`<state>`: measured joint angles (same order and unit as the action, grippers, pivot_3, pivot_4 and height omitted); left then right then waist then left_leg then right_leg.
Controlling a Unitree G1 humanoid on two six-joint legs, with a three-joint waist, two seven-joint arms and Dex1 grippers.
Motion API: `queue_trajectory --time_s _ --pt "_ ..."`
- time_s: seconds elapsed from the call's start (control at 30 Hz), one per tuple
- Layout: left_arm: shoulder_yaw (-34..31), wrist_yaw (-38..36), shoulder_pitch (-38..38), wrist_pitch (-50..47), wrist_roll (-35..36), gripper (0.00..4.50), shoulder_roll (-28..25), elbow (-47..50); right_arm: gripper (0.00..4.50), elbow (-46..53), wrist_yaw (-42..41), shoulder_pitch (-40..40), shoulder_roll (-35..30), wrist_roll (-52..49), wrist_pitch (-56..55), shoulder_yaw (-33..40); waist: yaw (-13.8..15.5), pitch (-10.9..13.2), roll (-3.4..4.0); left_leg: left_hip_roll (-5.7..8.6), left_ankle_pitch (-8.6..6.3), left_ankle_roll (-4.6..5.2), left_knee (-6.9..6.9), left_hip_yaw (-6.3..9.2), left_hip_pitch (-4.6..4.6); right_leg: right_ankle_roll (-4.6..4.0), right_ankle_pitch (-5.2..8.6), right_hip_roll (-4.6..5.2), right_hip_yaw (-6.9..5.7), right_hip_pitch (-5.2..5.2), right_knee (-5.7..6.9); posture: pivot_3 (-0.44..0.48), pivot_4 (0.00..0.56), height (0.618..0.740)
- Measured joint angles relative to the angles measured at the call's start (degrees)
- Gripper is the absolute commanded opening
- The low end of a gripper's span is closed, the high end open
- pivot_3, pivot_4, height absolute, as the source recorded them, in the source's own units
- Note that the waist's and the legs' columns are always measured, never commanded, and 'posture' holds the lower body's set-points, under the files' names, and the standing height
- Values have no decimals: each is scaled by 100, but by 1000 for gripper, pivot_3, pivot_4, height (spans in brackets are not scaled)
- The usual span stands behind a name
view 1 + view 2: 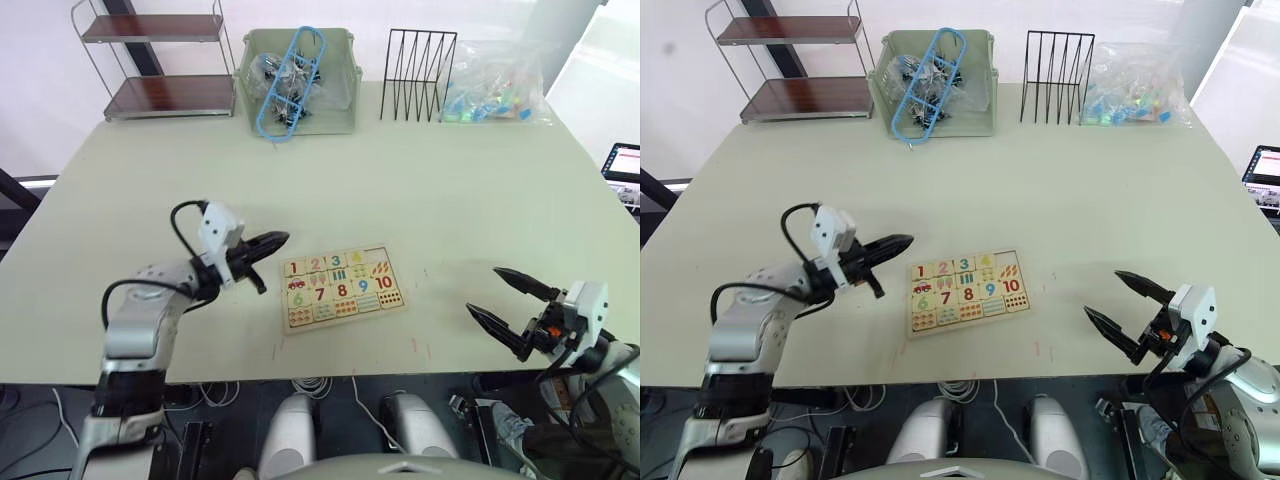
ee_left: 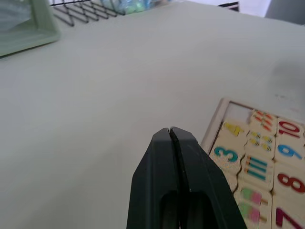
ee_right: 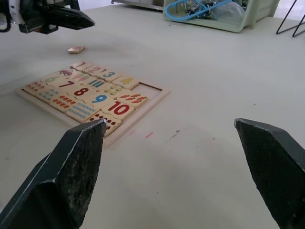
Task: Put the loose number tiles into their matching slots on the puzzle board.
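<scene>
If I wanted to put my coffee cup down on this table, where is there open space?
The widest bare stretch lies mid-table, between the puzzle board and the back row. There is more bare top between the board and the right gripper. The back edge is crowded: shelf rack, green bin, wire rack, plastic bag.

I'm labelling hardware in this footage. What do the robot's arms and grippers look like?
Both arms are silver-grey metal with looping black cables. Each wrist carries a white boxy module. The left gripper and right gripper each have two black, tapered, pointed fingers; the right gripper's fingertips look scuffed.
</scene>
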<state>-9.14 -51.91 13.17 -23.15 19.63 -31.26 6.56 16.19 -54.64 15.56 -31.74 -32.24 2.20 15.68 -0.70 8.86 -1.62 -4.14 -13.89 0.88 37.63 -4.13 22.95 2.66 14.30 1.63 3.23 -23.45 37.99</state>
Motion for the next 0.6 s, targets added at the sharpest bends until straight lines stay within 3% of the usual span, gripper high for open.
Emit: queue_trajectory --time_s 0.03,0.13,0.37,0.4,0.6 --pt "-153 74 -293 -5 81 37 -27 130 4500 -4 0 11 -4 -1 10 13 0 0 0 -1 0 0 0 1 0 0 0 0 -1 0 0 0 150 740" --pt "-552 104 -813 23 292 756 -101 414 4500 -8 4 -10 -11 -15 24 33 15 0 -1 -2 2 -2 1 0 -5 -10 6 2 -3 2 1 0 150 740" --pt "-1595 201 -2529 431 615 4189 -64 733 4500 -581 -48 173 -12 50 -166 314 9 -1 -3 -2 1 -2 -2 -8 -7 -23 14 9 -3 0 -2 0 150 740" --pt "-1722 186 -2708 532 652 4431 -60 733 4500 -648 -101 215 -10 50 -239 357 19 -1 -3 -1 1 -3 -2 -8 -8 -23 14 13 -4 0 -2 0 150 740" --pt "-2144 -90 -3365 971 812 4431 -70 633 4500 -814 -484 663 -4 -193 -358 590 -1 -3 -4 -2 1 -3 -3 -13 -10 -19 18 18 -3 -1 -5 0 150 740"
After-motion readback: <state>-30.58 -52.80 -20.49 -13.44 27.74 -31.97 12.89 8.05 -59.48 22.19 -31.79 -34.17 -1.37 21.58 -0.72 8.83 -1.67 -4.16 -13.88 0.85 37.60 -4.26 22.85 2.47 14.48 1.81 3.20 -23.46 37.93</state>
